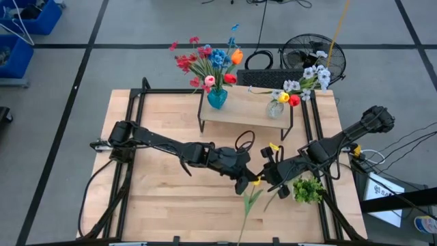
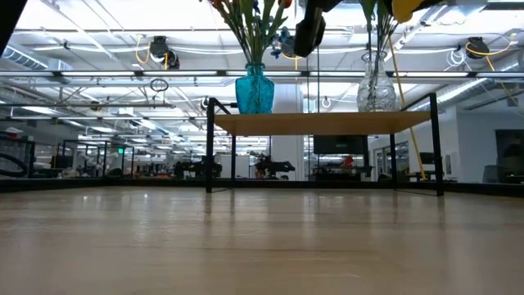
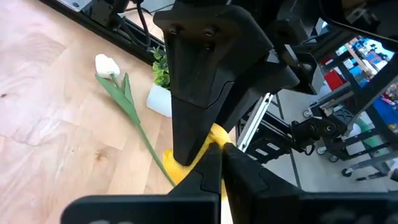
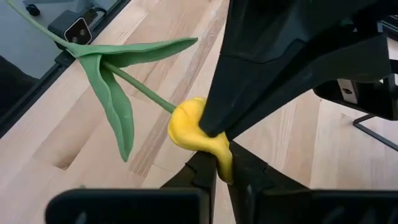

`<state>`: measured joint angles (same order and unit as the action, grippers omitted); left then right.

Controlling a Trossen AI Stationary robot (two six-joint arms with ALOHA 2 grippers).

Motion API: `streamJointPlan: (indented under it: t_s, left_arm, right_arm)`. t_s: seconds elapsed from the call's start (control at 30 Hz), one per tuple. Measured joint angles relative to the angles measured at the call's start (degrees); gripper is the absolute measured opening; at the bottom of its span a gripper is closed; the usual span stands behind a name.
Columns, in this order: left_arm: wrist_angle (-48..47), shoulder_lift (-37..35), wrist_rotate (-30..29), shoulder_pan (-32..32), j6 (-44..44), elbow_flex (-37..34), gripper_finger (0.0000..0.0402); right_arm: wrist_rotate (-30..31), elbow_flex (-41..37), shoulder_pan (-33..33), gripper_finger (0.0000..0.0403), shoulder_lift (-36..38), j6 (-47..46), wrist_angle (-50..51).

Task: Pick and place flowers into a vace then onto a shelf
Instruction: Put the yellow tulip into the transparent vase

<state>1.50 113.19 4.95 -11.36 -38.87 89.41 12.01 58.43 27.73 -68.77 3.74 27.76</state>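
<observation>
Light-wood desk [image 1: 157, 205] under both arms, shelf [image 1: 246, 113] at the back with two filled vases. Left gripper [image 1: 243, 183] is pinched shut on the yellow flower [image 4: 194, 129] at its blossom; right gripper [image 1: 268, 179] meets it there, jaws closed — seemingly on the same bloom. Stem trails toward the near edge. Light, floppy, crushable — better gripped on the stem.

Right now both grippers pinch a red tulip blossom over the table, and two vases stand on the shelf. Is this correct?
Not quite: the tulip blossom is yellow, not red, as the right wrist view shows. The left gripper and right gripper pinch it; two vases stand on the shelf.
</observation>
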Motion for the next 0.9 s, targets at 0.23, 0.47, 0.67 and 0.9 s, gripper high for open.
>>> streamJointPlan:
  t_s: [0.23, 0.47, 0.67, 0.9]
  left_arm:
    - [-6.32, 0.09, 0.70, -0.61, 0.53, -0.05, 0.0005]
    - [-7.28, -1.34, -1.45, -1.42, -3.29, -0.07, 0.0003]
    - [-6.39, -11.49, -11.16, -1.62, 3.25, -0.04, 0.0002]
    - [11.42, -23.94, -20.23, -1.42, 31.31, 0.13, 0.0001]
  right_arm:
    - [0.00, 0.03, 0.00, 0.0085, 0.05, -5.29, 0.93]
    - [3.62, 0.15, 0.00, 0.0168, 0.10, -12.14, 7.68]
    - [0.98, 0.11, 0.18, 0.0193, -0.06, -29.95, 21.51]
    - [-1.71, -4.15, 2.15, 0.0187, -0.11, -34.64, 14.54]
